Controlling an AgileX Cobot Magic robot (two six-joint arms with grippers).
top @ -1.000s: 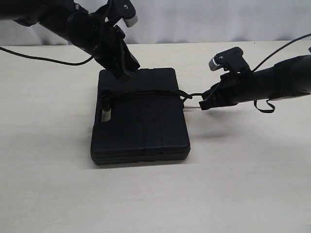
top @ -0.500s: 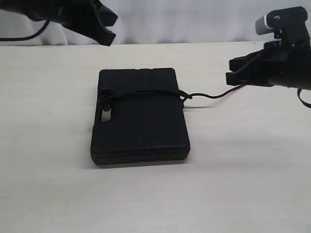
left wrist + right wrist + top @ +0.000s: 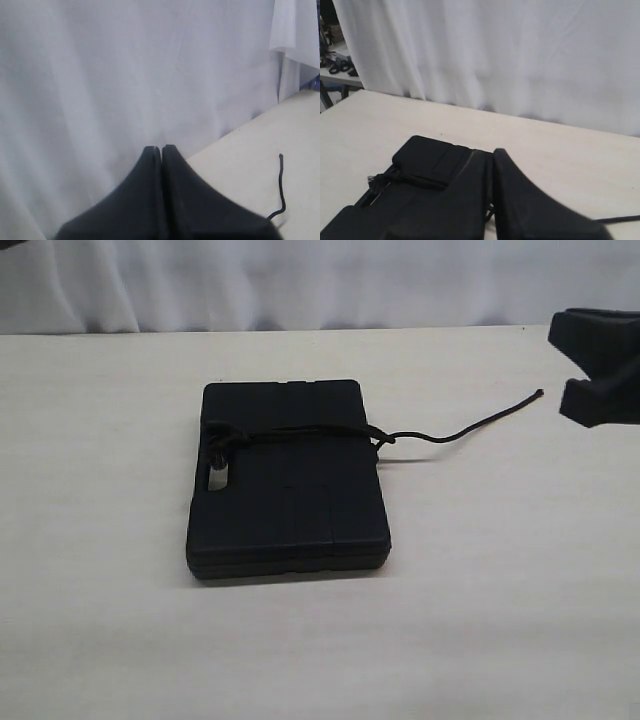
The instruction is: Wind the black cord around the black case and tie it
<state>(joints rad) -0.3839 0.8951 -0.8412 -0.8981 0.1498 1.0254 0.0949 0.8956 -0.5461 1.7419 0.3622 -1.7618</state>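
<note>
The black case (image 3: 290, 480) lies flat in the middle of the table. The black cord (image 3: 300, 432) crosses its top, with a knot at the handle cut-out side and a twist at the case's right edge. The cord's loose tail (image 3: 470, 427) trails right across the table, held by nothing. My right gripper (image 3: 558, 370) hovers at the right edge, raised, past the tail's tip. In the right wrist view it (image 3: 493, 151) is shut and empty, above the case (image 3: 427, 157). My left gripper (image 3: 161, 148) is shut, empty and faces the curtain; the cord tail (image 3: 282, 185) shows beside it.
A white curtain (image 3: 320, 280) hangs behind the table's far edge. The pale tabletop (image 3: 480, 590) stretches around the case. A side table with dark items (image 3: 335, 65) stands beyond the table's corner in the right wrist view.
Both arms have pulled up and away from the case. The right gripper let go of the cord tail, which now lies on the table. The left arm has almost left the exterior view.
</note>
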